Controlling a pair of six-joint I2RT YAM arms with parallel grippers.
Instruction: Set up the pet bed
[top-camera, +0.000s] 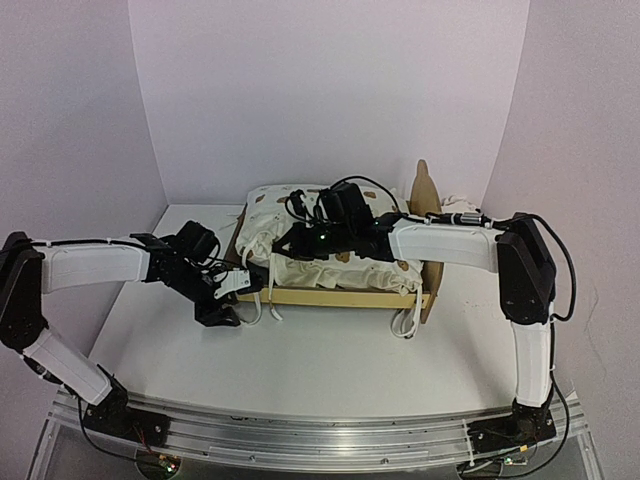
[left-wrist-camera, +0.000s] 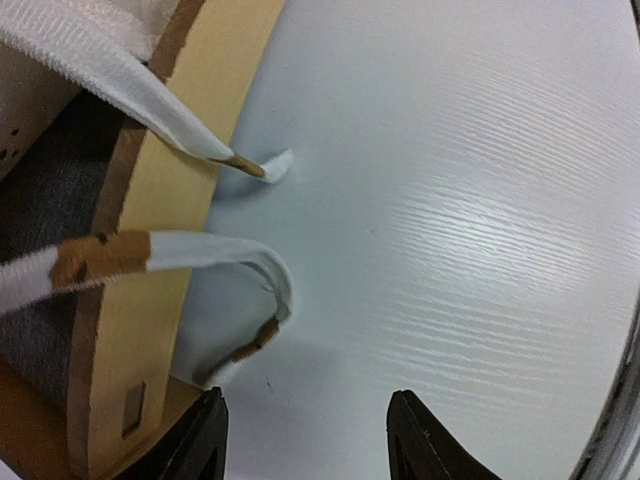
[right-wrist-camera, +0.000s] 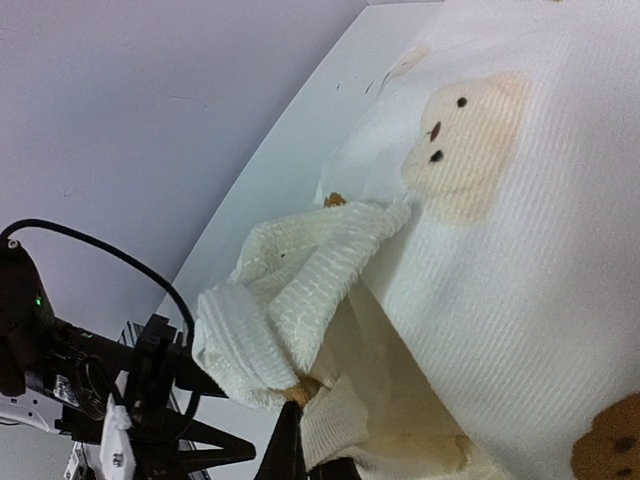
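Left gripper (left-wrist-camera: 305, 445): jaws spread with nothing between them, low over the bare table (left-wrist-camera: 460, 250).
Pet bed (top-camera: 340, 298): mid-table. We note it at 2 o'clock from the left gripper in the top view, its wooden rail just beside the left fingertip.
Headboard (top-camera: 425, 195): upright at the bed's 3 o'clock end.
Cushion (top-camera: 380, 272): in the frame, tie strings (left-wrist-camera: 150, 250) trailing over the rail onto the table.
Right gripper (top-camera: 288, 243): over the cushion's 9 o'clock end, fabric bunched between its fingers. It grips the fabric.
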